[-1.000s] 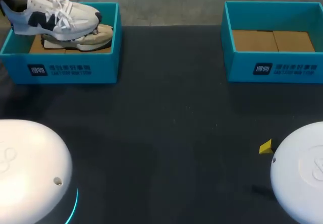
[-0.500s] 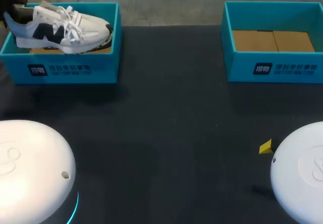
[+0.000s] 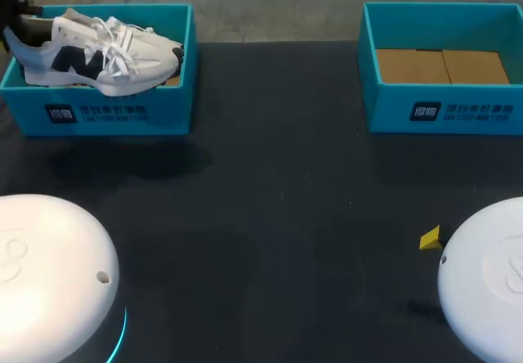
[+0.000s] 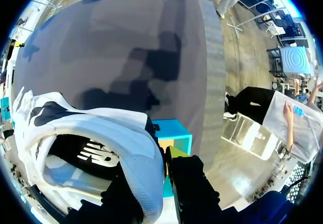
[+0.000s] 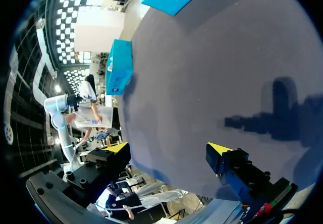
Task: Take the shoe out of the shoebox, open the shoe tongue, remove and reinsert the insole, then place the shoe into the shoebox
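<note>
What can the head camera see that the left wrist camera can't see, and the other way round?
Only the head view shows the whole shoe from the side, laces and all, and the right shoebox with no shoe in it. Only the left wrist view looks into the shoe's opening and shows the left gripper pinching its heel. Both show the white shoe with its dark mark, the dark table and the left shoebox.

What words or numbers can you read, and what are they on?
Left turquoise cardboard shoebox: white print on its front wall, too blurred to read.
Right turquoise cardboard shoebox: the same print, too blurred to read.
White lace-up sneaker: a dark logo on its side, white "NB" letters on the insole inside.
</note>
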Tool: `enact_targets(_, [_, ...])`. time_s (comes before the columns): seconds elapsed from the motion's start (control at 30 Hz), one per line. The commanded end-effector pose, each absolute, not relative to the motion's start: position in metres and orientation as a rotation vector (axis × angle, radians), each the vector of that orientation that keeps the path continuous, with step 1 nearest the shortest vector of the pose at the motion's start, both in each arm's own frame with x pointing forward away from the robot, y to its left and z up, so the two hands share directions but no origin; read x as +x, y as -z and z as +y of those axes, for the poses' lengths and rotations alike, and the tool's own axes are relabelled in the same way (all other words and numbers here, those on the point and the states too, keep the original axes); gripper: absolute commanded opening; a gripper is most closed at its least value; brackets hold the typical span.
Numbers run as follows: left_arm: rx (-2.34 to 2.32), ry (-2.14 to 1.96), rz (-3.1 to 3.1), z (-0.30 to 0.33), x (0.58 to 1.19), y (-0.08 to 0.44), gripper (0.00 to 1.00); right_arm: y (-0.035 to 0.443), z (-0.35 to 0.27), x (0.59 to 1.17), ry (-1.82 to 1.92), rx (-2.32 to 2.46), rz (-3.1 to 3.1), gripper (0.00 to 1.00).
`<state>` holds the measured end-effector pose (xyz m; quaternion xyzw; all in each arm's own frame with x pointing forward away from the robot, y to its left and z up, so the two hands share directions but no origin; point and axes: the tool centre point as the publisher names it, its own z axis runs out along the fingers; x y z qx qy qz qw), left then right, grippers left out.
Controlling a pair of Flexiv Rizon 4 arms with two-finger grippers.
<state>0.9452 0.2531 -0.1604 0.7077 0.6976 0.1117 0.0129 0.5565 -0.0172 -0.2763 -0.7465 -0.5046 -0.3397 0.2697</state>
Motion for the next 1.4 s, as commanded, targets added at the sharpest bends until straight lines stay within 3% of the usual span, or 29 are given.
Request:
enact_targets(0.03, [2.204,-0.353,2.171,0.253,0.943,0.159,0.0,0.275,-0.016,0.555,0.916,-2.017,-1.361,1.0])
enact_targets(0.63, [2.141,-0.369,2.462,0.212,0.877,0.182,0.0,0.275,-0.016,0.555,0.916,-2.017,-1.361,1.0])
enact_targets(1.4, [2.203,-0.332,2.445,0.109,0.802,0.249,0.0,0.275,-0.016,0.555,0.916,-2.017,-1.361,1.0])
